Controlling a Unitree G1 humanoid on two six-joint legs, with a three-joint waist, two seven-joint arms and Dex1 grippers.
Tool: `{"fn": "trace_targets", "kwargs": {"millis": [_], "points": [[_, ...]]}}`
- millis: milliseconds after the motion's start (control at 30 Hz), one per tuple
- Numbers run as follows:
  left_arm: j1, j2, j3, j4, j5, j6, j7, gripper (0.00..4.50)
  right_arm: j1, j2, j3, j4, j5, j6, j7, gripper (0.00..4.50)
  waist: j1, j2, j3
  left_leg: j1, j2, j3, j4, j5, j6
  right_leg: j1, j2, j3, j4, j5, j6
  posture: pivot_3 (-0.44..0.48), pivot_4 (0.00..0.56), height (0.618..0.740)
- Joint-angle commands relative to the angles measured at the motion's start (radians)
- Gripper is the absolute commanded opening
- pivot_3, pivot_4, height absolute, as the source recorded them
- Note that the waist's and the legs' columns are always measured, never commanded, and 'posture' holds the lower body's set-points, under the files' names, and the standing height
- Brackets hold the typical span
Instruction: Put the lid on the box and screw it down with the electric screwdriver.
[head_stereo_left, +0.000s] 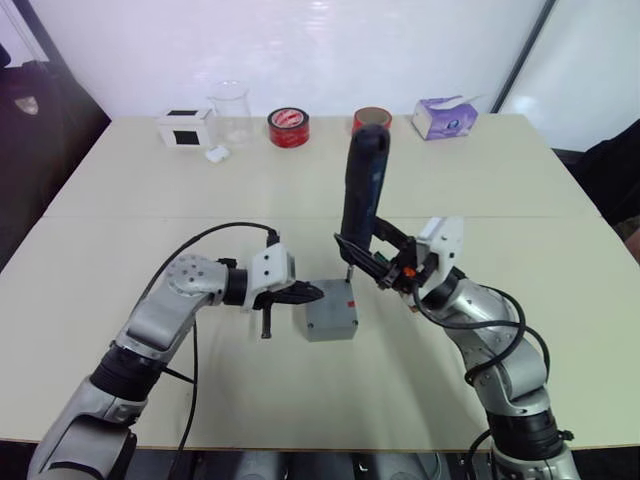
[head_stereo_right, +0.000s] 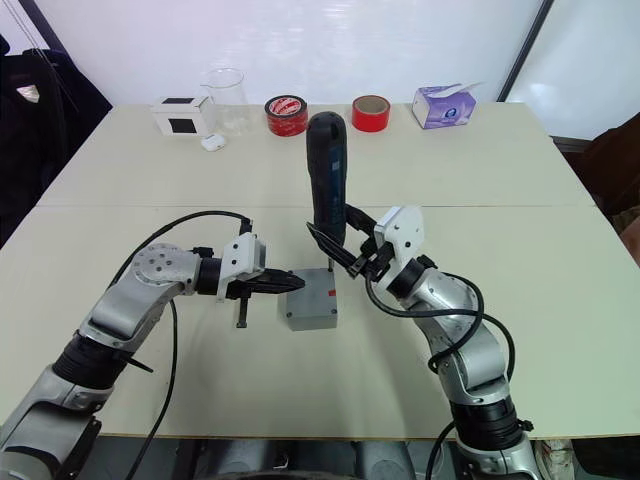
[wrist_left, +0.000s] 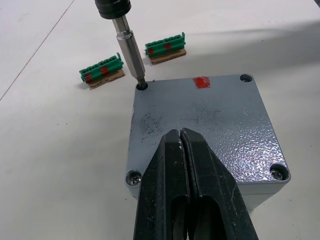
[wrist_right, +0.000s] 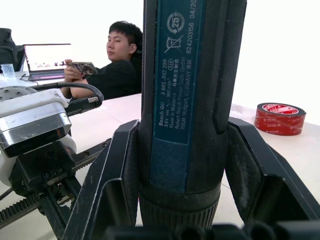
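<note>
Lid (wrist_left: 200, 130) already sits flush on the grey box (head_stereo_left: 331, 324), mid-table (head_stereo_left: 560, 200), between both arms. The right pincer (head_stereo_left: 372, 262) is clenched around the electric screwdriver (head_stereo_left: 361, 195), held nearly upright, long axis vertical, its bit (wrist_left: 131, 52) seated in a far corner screw hole (wrist_left: 143, 85). The left pincer (wrist_left: 182, 170), pressed closed with nothing in it, rests its tips on the lid's left side, likely steadying it. Screws show in other corners. Two green terminal blocks (wrist_left: 102, 70) lie just beyond the box, clear of the bit. Tape rolls (head_stereo_left: 288, 127), a beaker (head_stereo_left: 231, 112), a white box (head_stereo_left: 186, 128) and a tissue pack (head_stereo_left: 445, 116) stand well apart along the far edge.
</note>
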Motion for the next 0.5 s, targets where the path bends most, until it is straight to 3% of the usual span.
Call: {"fn": "trace_targets", "kwargs": {"millis": [33, 500], "points": [[0.031, 0.01, -0.027, 0.017, 0.037, 0.022, 0.005, 0.0, -0.013, 0.002, 0.001, -0.014, -0.014, -0.043, 0.003, 1.82, 0.0, 0.0, 0.0, 0.0, 0.0, 0.0, 0.0, 0.0, 0.0, 0.0, 0.0, 0.0, 0.0, 0.0, 0.0, 0.0, 0.15, 0.739], [0.032, 0.007, -0.027, 0.007, 0.037, 0.032, 0.016, 0.0, -0.029, 0.006, 0.023, 0.008, -0.025, -0.064, 0.017, 1.82, 0.0, 0.0, 0.0, 0.002, 0.0, 0.0, 0.0, 0.0, 0.0, 0.002, 0.0, 0.0, 0.0, 0.0, 0.0, 0.0, 0.15, 0.739]]}}
